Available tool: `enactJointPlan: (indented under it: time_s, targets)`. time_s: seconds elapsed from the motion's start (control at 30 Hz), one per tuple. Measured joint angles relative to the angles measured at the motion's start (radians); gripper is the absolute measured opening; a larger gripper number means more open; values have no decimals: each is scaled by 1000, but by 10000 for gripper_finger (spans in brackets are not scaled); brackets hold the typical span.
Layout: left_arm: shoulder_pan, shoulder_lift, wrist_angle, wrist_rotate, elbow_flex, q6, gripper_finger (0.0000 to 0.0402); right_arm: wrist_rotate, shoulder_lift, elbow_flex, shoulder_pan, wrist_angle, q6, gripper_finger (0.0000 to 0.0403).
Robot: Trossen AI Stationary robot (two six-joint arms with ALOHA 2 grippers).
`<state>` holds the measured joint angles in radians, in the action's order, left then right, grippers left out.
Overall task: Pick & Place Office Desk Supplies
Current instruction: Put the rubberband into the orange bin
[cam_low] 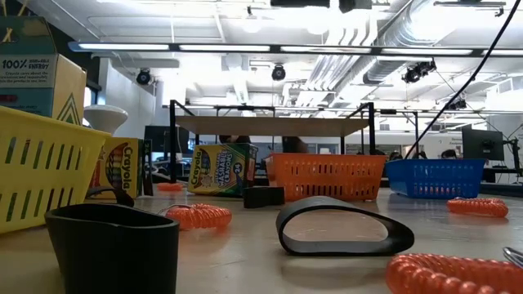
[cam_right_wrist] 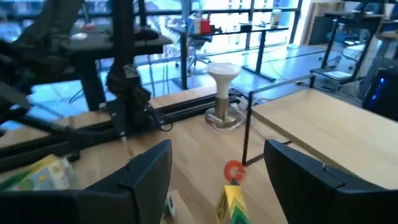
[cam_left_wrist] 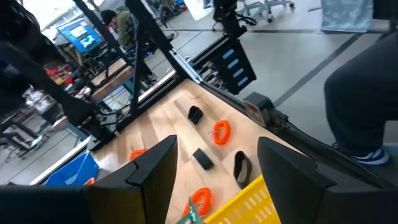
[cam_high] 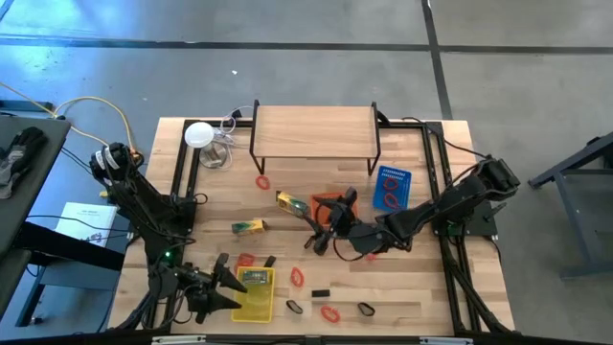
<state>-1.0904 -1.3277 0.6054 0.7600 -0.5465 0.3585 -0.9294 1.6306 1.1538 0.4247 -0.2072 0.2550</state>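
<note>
The supplies lie scattered on the table: red ring bands (cam_high: 262, 181) (cam_high: 297, 276) (cam_high: 330, 312), black clips (cam_high: 294, 308) (cam_high: 366, 309), and yellow-green packs (cam_high: 292, 203) (cam_high: 249, 226); another pack (cam_high: 255, 278) lies in the yellow basket (cam_high: 251, 307). My left gripper (cam_high: 228, 284) (cam_left_wrist: 214, 180) hovers open beside the yellow basket's left side. My right gripper (cam_high: 319, 238) (cam_right_wrist: 217, 168) is open near the orange basket (cam_high: 337, 203), pointing toward a pack (cam_right_wrist: 231, 202) and a red band (cam_right_wrist: 233, 169). Neither touches anything.
A wooden riser shelf (cam_high: 316, 134) on black legs stands at the far side, with a white-bulbed lamp to its left. A blue basket (cam_high: 391, 187) holds two red bands. Black frame rails run along both table sides.
</note>
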Motion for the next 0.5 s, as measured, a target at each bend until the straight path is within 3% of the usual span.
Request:
enactJointPlan:
  time_s: [0.17, 0.3, 0.4, 0.5]
  targets:
    - [-24, 0, -26, -29, 0, -1, 213, -78, 0, 92, 55, 204, 84, 243]
    - [-62, 0, -16, -33, 0, -17, 213, -81, 0, 93, 97, 211, 188, 243]
    - [-93, 0, 1, -32, 0, -39, 213, 15, 0, 93, 127, 210, 225, 243]
    - [-111, 0, 28, -32, 0, -88, 213, 195, 0, 93, 141, 210, 238, 243]
